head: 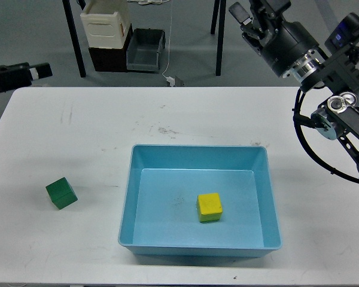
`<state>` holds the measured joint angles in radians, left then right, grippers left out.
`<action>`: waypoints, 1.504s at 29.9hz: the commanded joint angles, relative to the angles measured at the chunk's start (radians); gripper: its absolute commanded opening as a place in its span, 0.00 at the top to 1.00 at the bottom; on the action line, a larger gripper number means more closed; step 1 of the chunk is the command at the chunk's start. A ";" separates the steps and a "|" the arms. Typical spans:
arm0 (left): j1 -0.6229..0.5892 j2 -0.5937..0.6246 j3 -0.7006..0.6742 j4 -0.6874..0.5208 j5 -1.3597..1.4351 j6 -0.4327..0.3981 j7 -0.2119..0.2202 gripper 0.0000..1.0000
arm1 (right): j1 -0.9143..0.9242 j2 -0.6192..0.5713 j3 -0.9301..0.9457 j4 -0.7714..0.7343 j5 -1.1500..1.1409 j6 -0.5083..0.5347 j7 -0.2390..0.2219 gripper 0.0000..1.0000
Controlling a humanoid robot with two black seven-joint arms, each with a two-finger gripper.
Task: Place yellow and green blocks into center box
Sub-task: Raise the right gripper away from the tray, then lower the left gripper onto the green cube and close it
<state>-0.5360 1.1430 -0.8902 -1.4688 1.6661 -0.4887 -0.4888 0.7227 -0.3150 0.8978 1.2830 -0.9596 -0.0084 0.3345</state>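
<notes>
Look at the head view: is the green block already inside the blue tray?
No, the green block sits on the white table left of the blue tray.

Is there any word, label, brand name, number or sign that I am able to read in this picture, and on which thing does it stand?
None can be read.
Yellow block: plain, no text.
Green block: plain, no text.
Blue tray: no label visible.
White crate and grey bin on the floor: no text visible.
Right arm: no marking legible.

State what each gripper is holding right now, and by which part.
Nothing is held. The yellow block lies in the blue tray, the green block on the table; both grippers, left and right, are far away.
</notes>
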 commanded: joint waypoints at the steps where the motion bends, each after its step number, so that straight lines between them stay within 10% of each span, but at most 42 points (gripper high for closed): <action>1: -0.053 0.004 0.117 -0.054 0.176 0.000 0.000 0.01 | -0.139 -0.029 0.117 0.053 0.002 0.001 -0.002 0.01; 16: -0.338 -0.092 0.684 -0.010 0.465 0.000 0.000 0.01 | -0.575 -0.069 0.395 0.225 0.004 0.005 0.005 0.01; 39: -0.332 -0.177 0.789 0.157 0.516 0.000 0.000 0.02 | -0.635 -0.067 0.431 0.225 0.004 0.004 0.011 0.01; 45: -0.332 -0.200 0.818 0.194 0.516 0.022 0.000 0.17 | -0.637 -0.069 0.435 0.223 0.004 0.002 0.011 0.01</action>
<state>-0.8682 0.9537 -0.0818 -1.2945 2.1818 -0.4852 -0.4888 0.0867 -0.3835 1.3314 1.5067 -0.9556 -0.0059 0.3453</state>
